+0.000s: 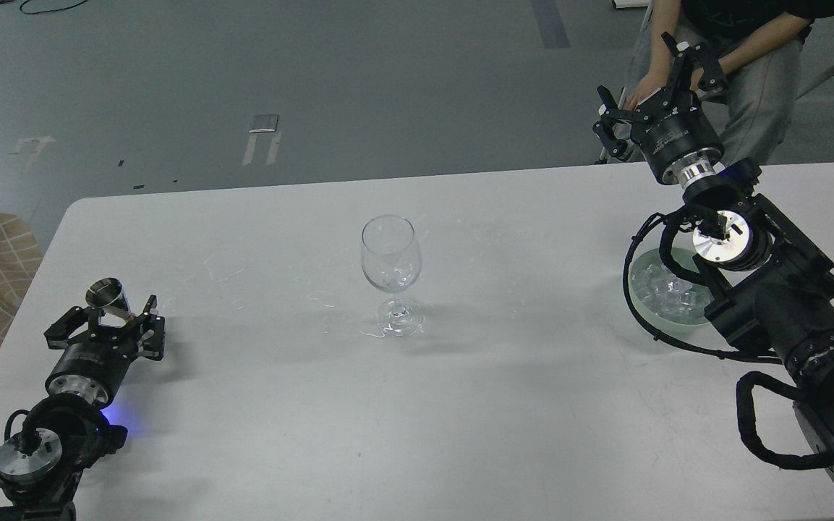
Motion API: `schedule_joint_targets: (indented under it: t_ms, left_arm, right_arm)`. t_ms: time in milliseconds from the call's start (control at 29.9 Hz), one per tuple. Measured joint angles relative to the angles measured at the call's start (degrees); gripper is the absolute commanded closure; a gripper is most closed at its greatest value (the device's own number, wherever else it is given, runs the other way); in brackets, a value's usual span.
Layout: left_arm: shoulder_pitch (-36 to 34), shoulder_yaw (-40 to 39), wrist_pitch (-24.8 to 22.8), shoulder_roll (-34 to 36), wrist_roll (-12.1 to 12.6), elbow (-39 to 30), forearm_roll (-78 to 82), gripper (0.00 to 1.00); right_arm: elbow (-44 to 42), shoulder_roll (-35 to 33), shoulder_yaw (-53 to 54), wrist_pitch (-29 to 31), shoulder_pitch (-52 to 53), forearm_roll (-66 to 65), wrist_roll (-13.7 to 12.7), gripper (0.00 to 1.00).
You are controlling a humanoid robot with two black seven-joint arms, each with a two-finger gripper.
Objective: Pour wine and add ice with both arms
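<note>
Wine glass [390, 275] stands centre frame, reachable by both arms; my left gripper [114, 316], lower left, clamps a metal jigger [107, 297]; right gripper [657, 83], jaws apart, is raised well beyond the ice [666, 289] bowl [641, 269].

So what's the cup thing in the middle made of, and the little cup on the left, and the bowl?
The wine glass looks like clear glass: you see the table through it, and its rim glints. The small cup between the left gripper's jaws looks like shiny metal, silvery and mirror-like. The bowl seems pale green frosted glass or plastic; hard to tell which. The ice inside looks clear and glassy.
</note>
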Motion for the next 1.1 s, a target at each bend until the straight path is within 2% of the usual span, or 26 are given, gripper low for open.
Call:
schedule_joint_targets:
  t_ms: [368,568,1103]
  left_arm:
    - [-0.02,0.04,-1.39,-0.35,-0.97,1.1,0.26,0.41]
    - [-0.04,0.04,-3.08,-0.47,-1.12,1.45,0.35,0.52]
    - [-0.63,-0.04,-4.32,-1.1,-1.04,3.88,0.38,0.55]
  right_arm:
    - [0.0,0.05,-0.02,0.0,-0.16,0.0,0.0,0.0]
    - [0.0,0.06,-0.02,0.0,-0.16,0.0,0.0,0.0]
    - [-0.09,0.34,-0.02,0.0,-0.16,-0.08,0.0,0.0]
